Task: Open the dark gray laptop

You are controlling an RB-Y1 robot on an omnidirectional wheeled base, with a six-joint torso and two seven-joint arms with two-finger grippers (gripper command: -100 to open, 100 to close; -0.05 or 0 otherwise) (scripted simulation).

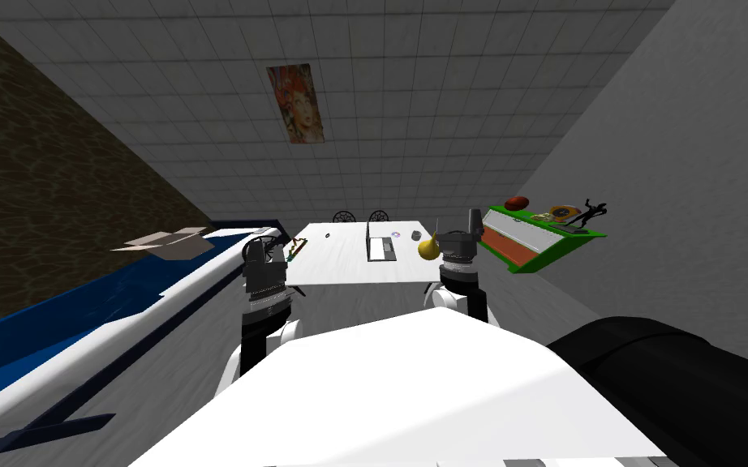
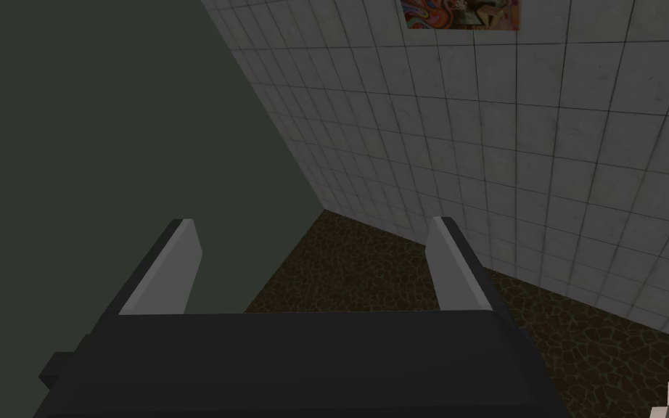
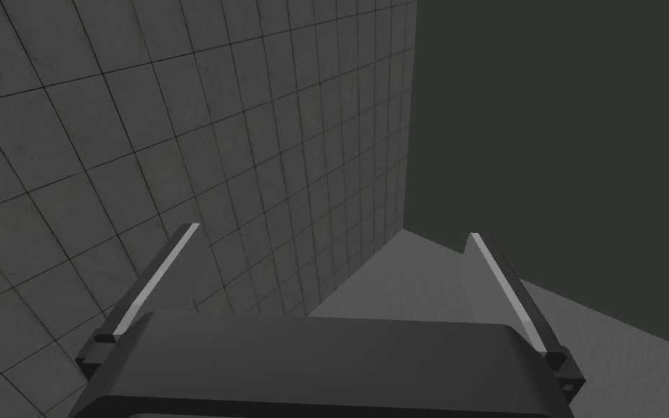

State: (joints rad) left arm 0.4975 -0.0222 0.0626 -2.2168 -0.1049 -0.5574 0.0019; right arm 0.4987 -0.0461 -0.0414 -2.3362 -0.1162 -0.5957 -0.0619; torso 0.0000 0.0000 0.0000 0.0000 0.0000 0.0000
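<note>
While the left gripper [image 2: 311, 221] and right gripper [image 3: 333, 231] hang spread and empty, approach is the step: next, close on the table [image 1: 332, 261] and reach the laptop [image 1: 381, 248] lid.

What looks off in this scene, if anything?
Nothing stands out. The laptop sits square on the white table, with no spill visible. The only untidy thing is the cardboard box on the blue and white counter, whose flaps are splayed open.

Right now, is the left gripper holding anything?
No: the left gripper has its two fingers standing wide apart, with nothing between them.
</note>
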